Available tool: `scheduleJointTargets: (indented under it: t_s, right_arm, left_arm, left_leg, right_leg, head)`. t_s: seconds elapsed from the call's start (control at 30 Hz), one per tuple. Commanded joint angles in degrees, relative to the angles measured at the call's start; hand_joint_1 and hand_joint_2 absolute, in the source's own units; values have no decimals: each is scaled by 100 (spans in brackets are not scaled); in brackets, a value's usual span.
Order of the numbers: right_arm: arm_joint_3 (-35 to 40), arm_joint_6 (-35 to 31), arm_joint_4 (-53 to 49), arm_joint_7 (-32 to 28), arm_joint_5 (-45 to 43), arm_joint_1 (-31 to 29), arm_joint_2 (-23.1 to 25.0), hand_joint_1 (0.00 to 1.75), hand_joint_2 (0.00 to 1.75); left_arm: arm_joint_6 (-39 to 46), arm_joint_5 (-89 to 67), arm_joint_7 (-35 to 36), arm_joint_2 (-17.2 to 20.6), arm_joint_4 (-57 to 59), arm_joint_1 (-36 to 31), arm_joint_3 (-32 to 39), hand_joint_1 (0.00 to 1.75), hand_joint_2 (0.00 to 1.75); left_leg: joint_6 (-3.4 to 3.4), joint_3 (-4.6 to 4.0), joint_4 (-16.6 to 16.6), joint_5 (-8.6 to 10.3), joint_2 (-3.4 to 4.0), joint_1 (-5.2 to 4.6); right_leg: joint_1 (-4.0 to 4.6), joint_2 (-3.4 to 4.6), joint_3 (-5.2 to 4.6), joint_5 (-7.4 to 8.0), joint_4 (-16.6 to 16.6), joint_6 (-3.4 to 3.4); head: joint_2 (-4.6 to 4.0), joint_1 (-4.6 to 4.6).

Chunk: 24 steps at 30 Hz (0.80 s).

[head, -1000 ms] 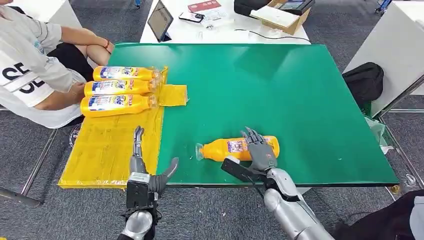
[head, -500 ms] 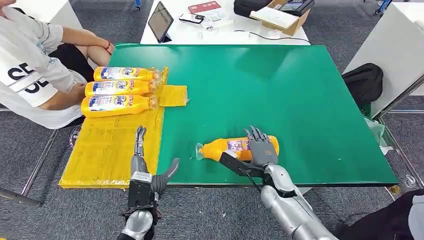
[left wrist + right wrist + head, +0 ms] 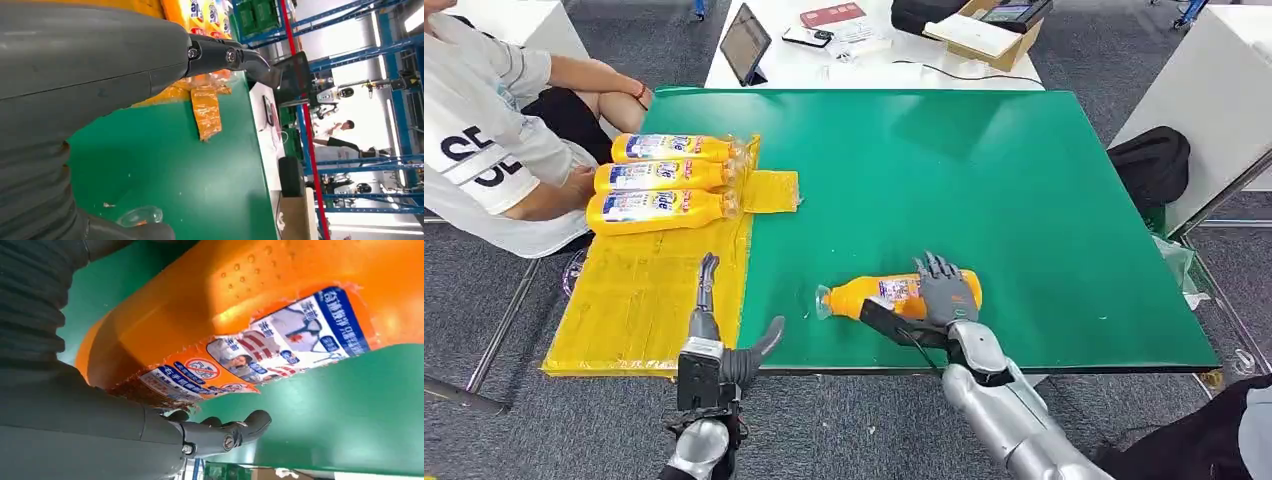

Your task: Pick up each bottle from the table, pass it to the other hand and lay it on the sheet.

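Room first: the orange bottle lies on its side close to the near edge of the green table, cap end toward the yellow sheet, with bare green between cap and sheet and wide green stretching to the far and right edges. Your right hand rests over the bottle's base end, fingers draped across the top and thumb at the near side; whether it grips yet, you cannot tell from the head view. The right wrist view gives you the label close up and the thumb lying just beside the bottle's side over the green. Your left hand hangs open at the sheet's near edge, fingers straight, thumb spread. Three more bottles lie side by side on the sheet's far end, next to a seated person. The left wrist view catches the clear cap of the lone bottle.
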Motion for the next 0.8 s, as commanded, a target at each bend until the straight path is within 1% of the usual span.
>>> scheduleJointTargets:
  t_s: [0.03,0.33,0.37,0.4,0.43,0.5,0.53,0.57,0.6,0.63,0.67,0.7,0.73,0.8]
  right_arm:
    - [302,437,1188,65,-152,-356,-118,0,175]
    - [467,767,1779,90,-288,-529,-182,0,175]
    - [466,803,1818,77,-331,-529,-195,21,175]
    - [456,847,1843,48,-389,-521,-203,70,175]
    - [460,859,1861,44,-398,-513,-223,122,175]
    - [457,861,1867,37,-405,-506,-231,122,175]
    - [457,861,1867,37,-405,-506,-231,129,175]
    - [457,861,1867,37,-405,-506,-231,129,175]
    - [457,861,1867,37,-405,-506,-231,129,175]
    - [457,861,1867,37,-405,-506,-231,129,175]
    - [420,966,1910,-21,-538,-494,-225,169,175]
    - [419,966,1916,-28,-544,-483,-229,169,175]
    - [419,963,1926,-40,-553,-462,-232,173,175]
    - [413,962,1957,-110,-634,-448,-238,171,175]
  left_arm:
    - [-106,81,25,-22,513,-227,37,0,175]
    - [-197,199,57,-41,727,-331,-81,0,175]
    - [-210,217,58,-39,753,-346,-95,0,175]
    - [-212,228,55,-37,772,-359,-106,0,175]
    - [-220,233,55,-41,786,-368,-115,0,175]
    - [-219,235,54,-43,790,-371,-115,0,175]
    - [-219,235,54,-43,790,-371,-115,0,175]
    - [-219,235,54,-43,790,-371,-115,0,175]
    - [-219,235,54,-43,790,-371,-115,0,175]
    - [-219,235,54,-43,790,-371,-115,0,175]
    - [-242,261,61,-35,836,-399,-139,0,175]
    - [-240,262,60,-40,838,-402,-141,0,175]
    - [-238,263,57,-44,844,-404,-143,0,175]
    - [-241,280,50,-44,899,-430,-165,0,175]
  left_leg:
    - [-4,21,-7,0,-6,4]
    - [-3,50,-6,1,-12,4]
    - [-5,53,-10,5,-19,7]
    - [-3,54,-9,4,-16,5]
    - [-3,58,-9,3,-17,6]
    - [-2,69,-9,4,-22,5]
    - [2,78,-6,-1,-23,6]
    - [7,88,-4,-10,-20,6]
    - [6,82,-11,0,-31,5]
    - [7,82,-10,-3,-28,8]
    - [9,85,-9,-6,-22,6]
    - [10,92,-10,-8,-23,5]
    - [8,91,-15,-5,-27,8]
    - [8,96,-18,-4,-35,9]
  right_leg:
    - [5,-5,23,-1,-10,-9]
    - [4,-12,47,0,-13,-6]
    - [8,-18,53,2,-19,-11]
    - [5,-16,52,2,-15,-8]
    - [6,-17,55,2,-18,-7]
    - [6,-22,55,1,-21,-8]
    - [7,-22,43,-2,-21,-7]
    - [7,-18,30,-8,-20,-4]
    - [6,-29,29,-3,-28,-5]
    - [8,-24,30,-4,-29,-4]
    - [7,-18,31,-6,-27,-3]
    - [5,-19,41,-8,-28,-1]
    - [9,-23,41,-4,-36,-5]
    - [10,-31,52,-6,-43,-6]
  head:
    - [0,0]
    - [0,-2]
    - [0,0]
    - [0,0]
    - [0,0]
    - [0,0]
    - [0,0]
    - [0,2]
    - [0,0]
    - [0,2]
    - [0,0]
    - [0,0]
    - [0,0]
    - [0,0]
